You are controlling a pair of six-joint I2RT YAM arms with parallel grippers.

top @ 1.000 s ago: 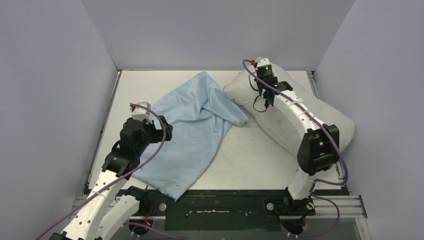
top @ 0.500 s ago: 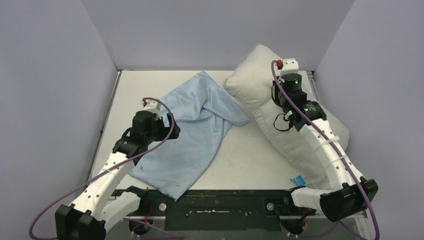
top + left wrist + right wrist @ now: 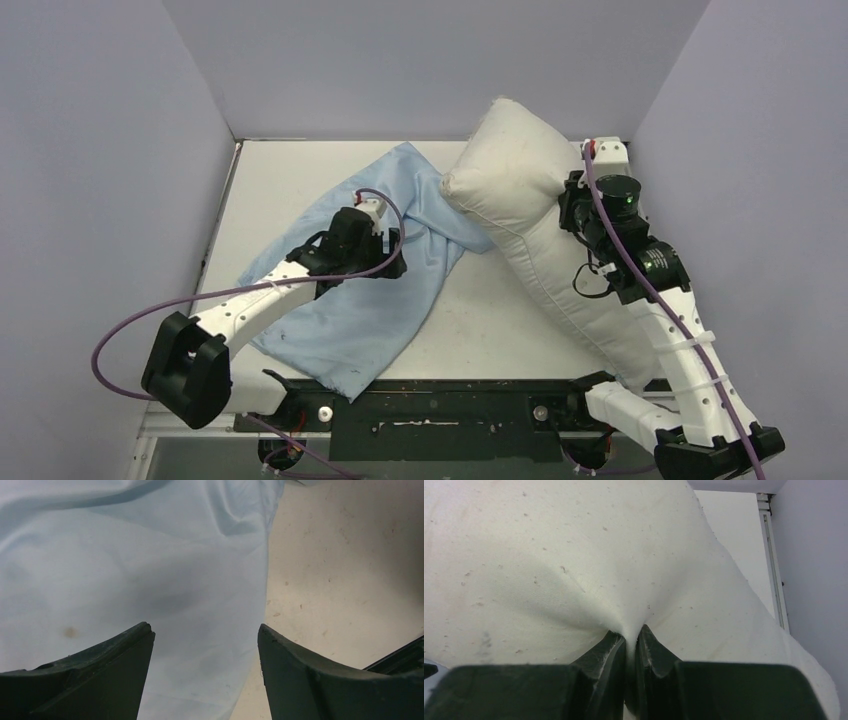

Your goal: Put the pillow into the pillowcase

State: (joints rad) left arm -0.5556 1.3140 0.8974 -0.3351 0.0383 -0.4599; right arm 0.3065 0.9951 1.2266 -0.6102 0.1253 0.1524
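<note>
The off-white pillow (image 3: pixel 515 175) lies along the right side of the table, its far end lifted and bulging upward. My right gripper (image 3: pixel 568 207) is shut on a pinch of the pillow's fabric (image 3: pixel 574 555), and the right wrist view shows cloth squeezed between the right gripper's (image 3: pixel 630 632) jaws. The light blue pillowcase (image 3: pixel 345 315) lies wrinkled and flat on the left half of the table. My left gripper (image 3: pixel 397 264) hovers low over the pillowcase's (image 3: pixel 125 570) right edge. The left gripper (image 3: pixel 204 627) is open with nothing between its fingers.
Bare white table (image 3: pixel 340 580) lies between the pillowcase and the pillow. Grey walls enclose the table on three sides. A metal rail (image 3: pixel 625 155) runs along the right edge, and the black mounting bar (image 3: pixel 430 410) spans the near edge.
The right arm has pulled back and raised the pillow's far end off the table. The left arm has reached rightward across the pillowcase to its right edge, its jaws narrowing slightly.
</note>
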